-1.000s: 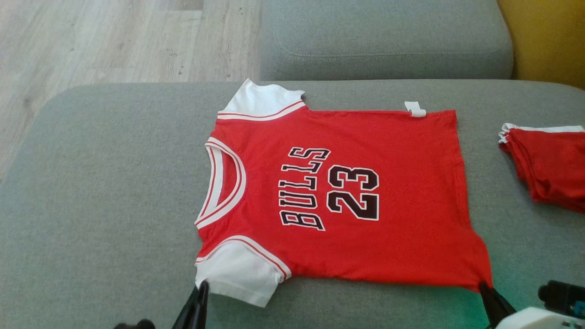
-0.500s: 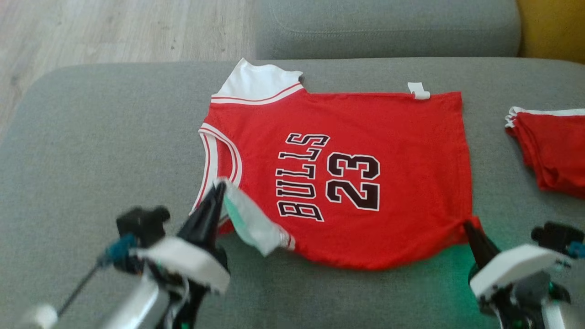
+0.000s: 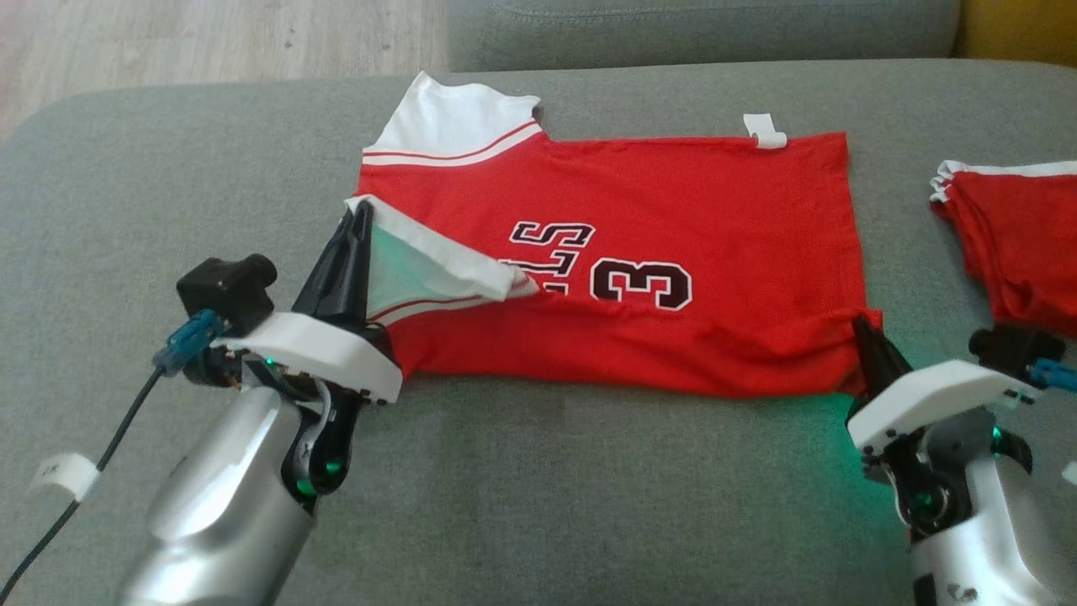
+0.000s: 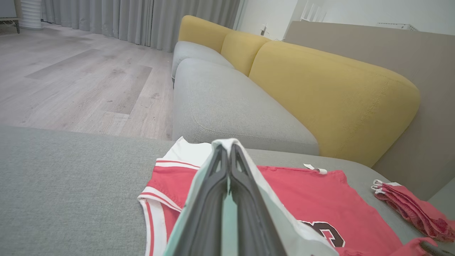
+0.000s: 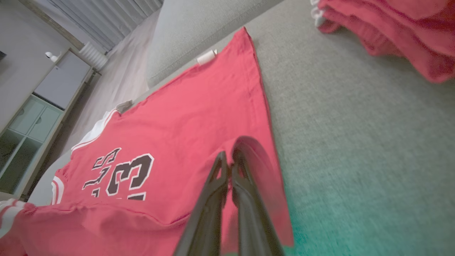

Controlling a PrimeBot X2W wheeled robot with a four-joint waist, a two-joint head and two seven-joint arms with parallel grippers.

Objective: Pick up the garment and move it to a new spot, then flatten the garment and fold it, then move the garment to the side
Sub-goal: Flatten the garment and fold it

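jersey (image 3: pixel 673 194): spread on the grey cushion (image 3: pixel 589 505), near edge doubled over the print
my left gripper (image 3: pixel 362 209): clamped on its white sleeve (image 3: pixel 446 257)
my right gripper (image 3: pixel 859 320): clamped on the near hem corner
red pile (image 3: pixel 1026 252): apart, to my right

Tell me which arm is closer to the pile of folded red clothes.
Right. The right arm has its jaws shut on the jersey at the near hem corner, beside the pile. The left arm has its jaws on the white sleeve, at the jersey's opposite end.
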